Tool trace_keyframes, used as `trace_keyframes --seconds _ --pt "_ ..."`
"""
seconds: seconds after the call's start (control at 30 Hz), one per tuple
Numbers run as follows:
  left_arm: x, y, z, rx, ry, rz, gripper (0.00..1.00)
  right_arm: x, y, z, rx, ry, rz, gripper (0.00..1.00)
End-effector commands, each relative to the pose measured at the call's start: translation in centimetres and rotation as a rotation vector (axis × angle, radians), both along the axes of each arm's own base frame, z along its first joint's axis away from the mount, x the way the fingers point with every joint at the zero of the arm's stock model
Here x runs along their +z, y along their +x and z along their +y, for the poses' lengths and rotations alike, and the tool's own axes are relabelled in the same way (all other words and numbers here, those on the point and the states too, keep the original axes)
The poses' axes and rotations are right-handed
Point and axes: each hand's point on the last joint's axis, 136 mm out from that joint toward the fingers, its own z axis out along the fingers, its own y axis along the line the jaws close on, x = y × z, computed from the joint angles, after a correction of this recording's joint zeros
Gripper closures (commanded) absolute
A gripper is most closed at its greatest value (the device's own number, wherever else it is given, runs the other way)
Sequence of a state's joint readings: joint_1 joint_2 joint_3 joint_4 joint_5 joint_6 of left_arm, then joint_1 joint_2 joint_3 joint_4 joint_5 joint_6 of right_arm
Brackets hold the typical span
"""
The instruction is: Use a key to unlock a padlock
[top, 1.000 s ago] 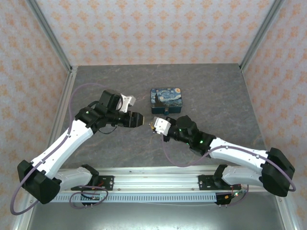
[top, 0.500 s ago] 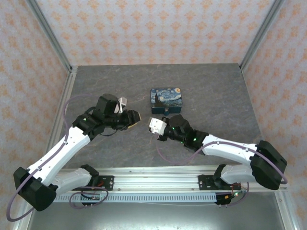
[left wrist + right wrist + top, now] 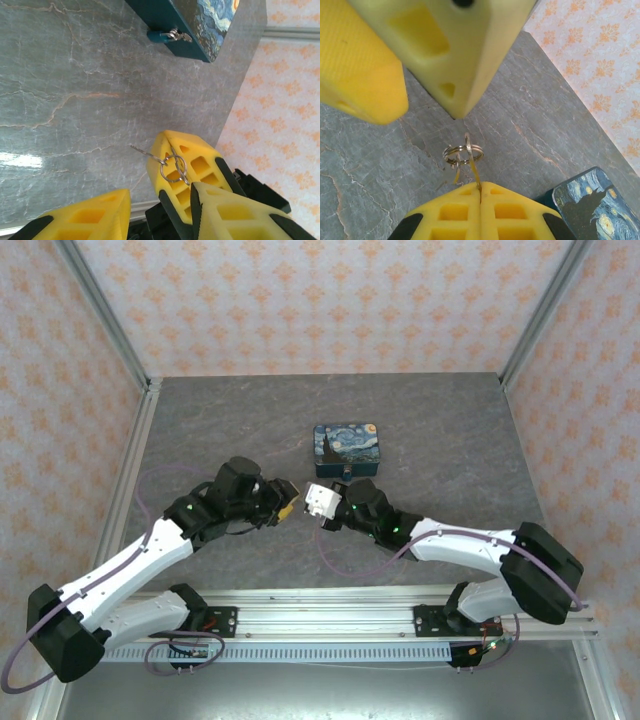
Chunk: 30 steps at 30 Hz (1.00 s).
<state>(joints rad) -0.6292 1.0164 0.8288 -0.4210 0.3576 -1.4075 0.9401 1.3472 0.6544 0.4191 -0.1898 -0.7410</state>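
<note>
Near the middle of the grey table (image 3: pixel 230 420) the 2 arms meet tip to tip. The right pincer (image 3: pixel 480 192) is closed tight, its 2 yellow fingers pressed together on the thin key (image 3: pixel 471 167). The key juts out past the fingertips, and a small wire ring (image 3: pixel 463 151) hangs on it. The left pincer (image 3: pixel 287 502) faces it from the left with its fingers partly apart and nothing between them, their tips just beside the ring. Just beyond the pincers, slightly to the right, the blue swirl-painted box (image 3: pixel 346 445) rests flat on the table. A small teal padlock hangs from the metal hasp (image 3: pixel 162 36) on the box's near side.
</note>
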Motion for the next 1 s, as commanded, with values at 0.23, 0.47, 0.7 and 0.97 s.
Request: trace_keyframes --seconds 0.23,0.47,0.7,0.97 --pt "1.0 1.5 0.0 0.127 -0.088 -0.025 0.65 1.5 0.2 0.9 0.008 0.068 -0.022 1.0" --pt "0.9 1.9 -0.6 0.127 -0.1 -0.022 0.64 1.4 0.1 1.0 0.013 0.064 -0.022 1.0" --pt "0.5 2.1 -1.6 0.106 -0.115 -0.008 0.68 1.2 -0.1 1.4 0.024 0.057 -0.02 1.0" --pt "-0.4 1.7 -1.1 0.114 -0.097 0.004 0.91 1.4 -0.1 1.4 0.02 0.065 -0.018 1.0"
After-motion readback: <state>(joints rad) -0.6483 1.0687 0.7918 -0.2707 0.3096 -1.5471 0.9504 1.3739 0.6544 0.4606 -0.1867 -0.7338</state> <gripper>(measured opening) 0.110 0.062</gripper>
